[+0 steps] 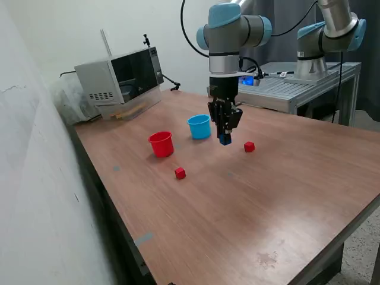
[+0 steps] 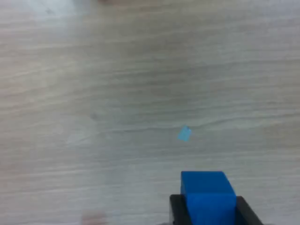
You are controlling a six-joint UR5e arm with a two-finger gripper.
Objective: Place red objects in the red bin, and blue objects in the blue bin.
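My gripper (image 1: pixel 225 140) is shut on a small dark-blue cube (image 1: pixel 225 141) and holds it well above the table, a little to the exterior view's right of the light-blue cup (image 1: pixel 199 126). In the wrist view the blue cube (image 2: pixel 207 196) sits between the black fingers (image 2: pixel 176 211) over bare wood. The red cup (image 1: pixel 161 143) stands to the exterior view's left of the blue cup. One red cube (image 1: pixel 249 146) lies to the right of the gripper. Another red cube (image 1: pixel 180 173) lies in front of the red cup. A second blue cube is not in view.
A microwave (image 1: pixel 122 77) stands at the table's back left corner. A second robot arm on a metal bench (image 1: pixel 309 83) is behind the table on the right. A small blue tape scrap (image 2: pixel 184 133) sticks to the wood.
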